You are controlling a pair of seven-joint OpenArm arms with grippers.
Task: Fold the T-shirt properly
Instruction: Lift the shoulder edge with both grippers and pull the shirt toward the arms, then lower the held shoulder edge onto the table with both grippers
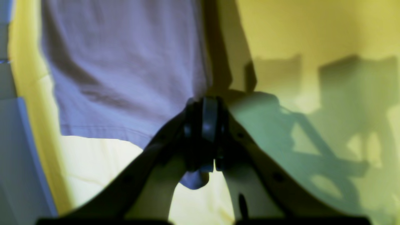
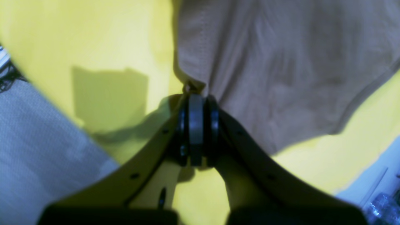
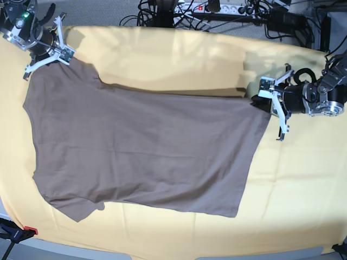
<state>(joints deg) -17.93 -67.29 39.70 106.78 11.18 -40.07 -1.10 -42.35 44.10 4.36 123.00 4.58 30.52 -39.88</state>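
Both of my claws are clamped on cloth. My left claw (image 1: 204, 125), at the right of the base view, pinches the hem corner of the T-shirt (image 3: 141, 151); a small nub of fabric pokes out below the shut jaws in the left wrist view. My right claw (image 2: 196, 125), at the upper left of the base view, grips a bunched fold near the shoulder, jaws pressed tight.

Outward from the claws, the T-shirt lies spread across the middle of the yellow cloth (image 3: 179, 54), sleeve end at left, hem at right, its lower edge slack and slightly wrinkled.

Risks, as I judge them: the thin fabric may slip from either narrow pinch under tension. Uneven lifting would skew the fold line. A claw that has caught the yellow cloth too would drag it along. The free lower edge may crumple or fold under.
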